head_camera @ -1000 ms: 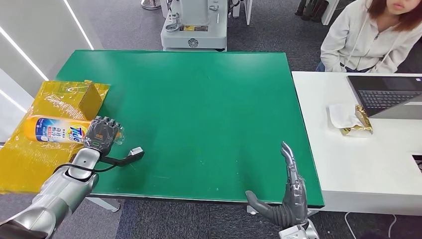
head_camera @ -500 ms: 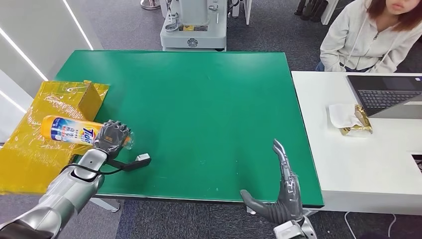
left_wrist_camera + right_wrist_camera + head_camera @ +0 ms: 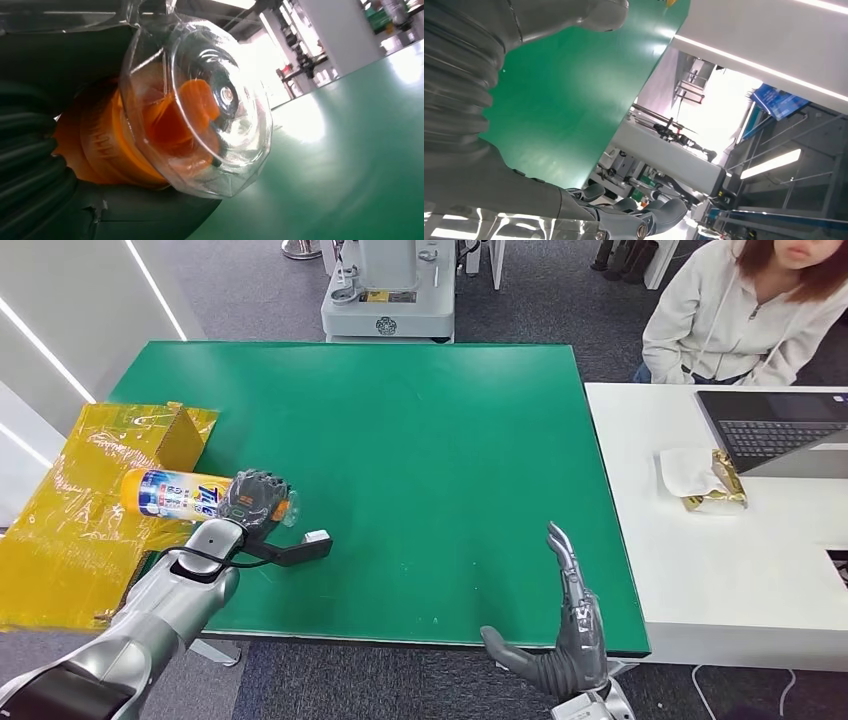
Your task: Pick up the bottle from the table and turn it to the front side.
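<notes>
Left hand (image 3: 256, 502) grips the yellow plastic bottle (image 3: 180, 494) lying sideways (orange neck under a clear faceted cap (image 3: 200, 107)) above the green table (image 3: 420, 440); right hand (image 3: 565, 640) open, fingers spread.

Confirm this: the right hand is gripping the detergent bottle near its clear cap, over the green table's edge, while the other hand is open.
Wrong hand. The head view shows the left hand gripping the bottle near its clear cap; the right hand is the open one.

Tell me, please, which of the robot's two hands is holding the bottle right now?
The left hand holds the bottle, gripping it near its capped end above the green table. The right hand stands open at the table's near edge, holding nothing.
</notes>
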